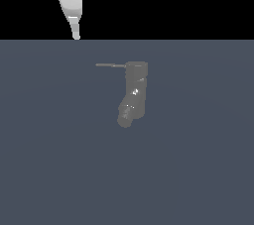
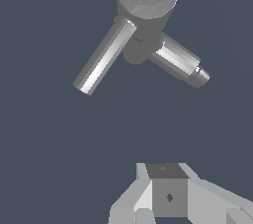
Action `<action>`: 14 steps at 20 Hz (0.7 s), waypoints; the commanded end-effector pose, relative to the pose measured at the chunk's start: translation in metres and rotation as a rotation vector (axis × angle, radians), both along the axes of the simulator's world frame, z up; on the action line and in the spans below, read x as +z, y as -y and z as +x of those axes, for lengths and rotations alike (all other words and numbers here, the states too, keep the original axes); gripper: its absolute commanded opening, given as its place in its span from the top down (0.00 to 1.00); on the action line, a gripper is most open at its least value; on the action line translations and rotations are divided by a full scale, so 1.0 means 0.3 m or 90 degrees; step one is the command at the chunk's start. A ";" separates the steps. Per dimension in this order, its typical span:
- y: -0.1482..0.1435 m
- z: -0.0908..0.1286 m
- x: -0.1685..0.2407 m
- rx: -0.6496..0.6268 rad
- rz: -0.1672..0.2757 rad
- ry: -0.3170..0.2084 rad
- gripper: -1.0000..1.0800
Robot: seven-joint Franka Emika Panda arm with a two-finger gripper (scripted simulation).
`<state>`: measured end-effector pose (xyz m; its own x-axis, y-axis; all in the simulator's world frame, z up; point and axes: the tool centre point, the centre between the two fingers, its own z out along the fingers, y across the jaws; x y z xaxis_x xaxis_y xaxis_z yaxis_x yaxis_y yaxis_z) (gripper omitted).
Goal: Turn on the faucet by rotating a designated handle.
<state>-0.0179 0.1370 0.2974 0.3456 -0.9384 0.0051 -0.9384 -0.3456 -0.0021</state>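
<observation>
The pincer [image 1: 76,34], a pale grey tapering part of the arm, hangs at about eleven o'clock from the faucet in the exterior view, well apart from it and holding nothing. Whether its tips stand apart or together I cannot tell: the exterior view shows only a narrow point, and the wrist view shows only blocky grey housing at the frame's edge.

The dull blue-grey flat tabletop [image 1: 198,169] carries a single fixture. The small dark grey glossy cylindrical faucet [image 1: 135,87] with a flat round top stands near the middle of it, its short thick spout [image 1: 126,115] angling toward seven o'clock and ending in a rounded tip. The thin straight dark grey handle rod [image 1: 110,64] sticks out from the top of the body toward nine o'clock, level with the surface.

By my reading the task is at its approach step: no contact yet, the handle unturned. The next move calls for dropping beside the rod's free end, then pushing it sideways around the body's axis.

Room is generous: nothing else shows around the rod for the sweep. The spout is the one thing to steer clear of.
</observation>
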 end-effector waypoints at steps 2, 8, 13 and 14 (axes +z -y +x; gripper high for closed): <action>0.007 0.061 -0.042 -0.048 0.000 0.000 1.00; 0.034 0.173 -0.120 -0.137 0.000 0.000 1.00; 0.073 0.273 -0.191 -0.218 0.000 -0.001 1.00; 0.082 0.291 -0.204 -0.234 0.000 -0.001 1.00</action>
